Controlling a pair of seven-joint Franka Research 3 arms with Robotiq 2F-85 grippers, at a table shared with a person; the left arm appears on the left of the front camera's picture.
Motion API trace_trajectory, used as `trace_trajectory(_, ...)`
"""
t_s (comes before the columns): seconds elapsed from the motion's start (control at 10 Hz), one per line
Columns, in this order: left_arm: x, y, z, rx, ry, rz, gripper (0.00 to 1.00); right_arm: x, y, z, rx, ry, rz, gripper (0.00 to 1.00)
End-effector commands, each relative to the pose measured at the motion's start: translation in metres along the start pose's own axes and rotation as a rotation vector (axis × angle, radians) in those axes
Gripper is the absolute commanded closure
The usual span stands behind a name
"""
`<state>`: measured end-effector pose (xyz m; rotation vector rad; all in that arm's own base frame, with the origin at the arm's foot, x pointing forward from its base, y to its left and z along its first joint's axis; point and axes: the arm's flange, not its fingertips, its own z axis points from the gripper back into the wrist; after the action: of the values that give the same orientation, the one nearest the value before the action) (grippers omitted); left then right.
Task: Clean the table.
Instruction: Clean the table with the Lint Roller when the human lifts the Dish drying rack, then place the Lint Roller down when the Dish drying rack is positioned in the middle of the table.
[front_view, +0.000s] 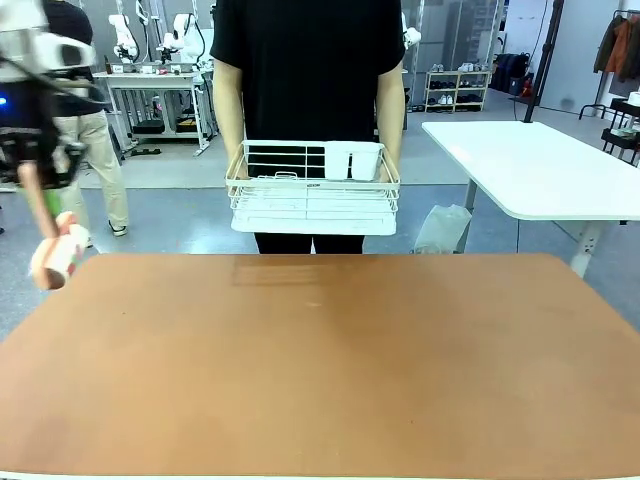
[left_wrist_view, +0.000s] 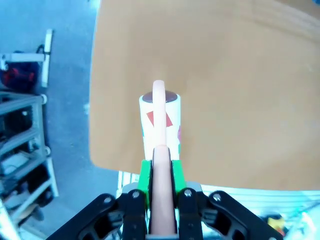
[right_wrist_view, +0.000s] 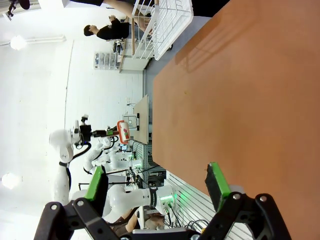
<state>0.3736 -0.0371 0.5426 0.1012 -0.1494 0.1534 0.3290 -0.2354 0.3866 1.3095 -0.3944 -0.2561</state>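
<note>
The left pincer (left_wrist_view: 161, 170) clamps a lint roller (left_wrist_view: 160, 120), right pincer (right_wrist_view: 156, 182) spread; wire rack (front_view: 312, 205) holds white cups (front_view: 353, 160).

The tabletop (front_view: 320, 370) is wide, smooth and reddish-brown, with a thin pale edge. A faint shadow (front_view: 275, 272) falls near its far side.

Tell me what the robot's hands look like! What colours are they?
Both are black claws with two fingers. The left gripper and the right gripper have chunky black jointed links with round bolts, and bright green pads at the tips. The left arm is white, with a small blue light on it.
</note>
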Motion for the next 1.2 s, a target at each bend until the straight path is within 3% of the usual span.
trace_trajectory(0.0,-0.009,0.032,-0.006,-0.125,-0.045,0.049,0.79,0.0,0.002,0.001,0.006,0.003,0.01,0.0)
trace_trajectory(0.1,-0.005,0.037,-0.015,-0.18,-0.037,0.006,0.79,0.0,0.002,0.001,0.006,0.003,0.01,0.0)
trace_trajectory(0.2,-0.014,0.025,0.0,-0.047,-0.008,0.046,0.79,0.0,0.002,0.001,0.006,0.003,0.01,0.0)
trace_trajectory(1.1,-0.014,0.025,0.0,-0.047,-0.008,0.046,0.79,0.0,0.002,0.001,0.006,0.003,0.01,0.0)
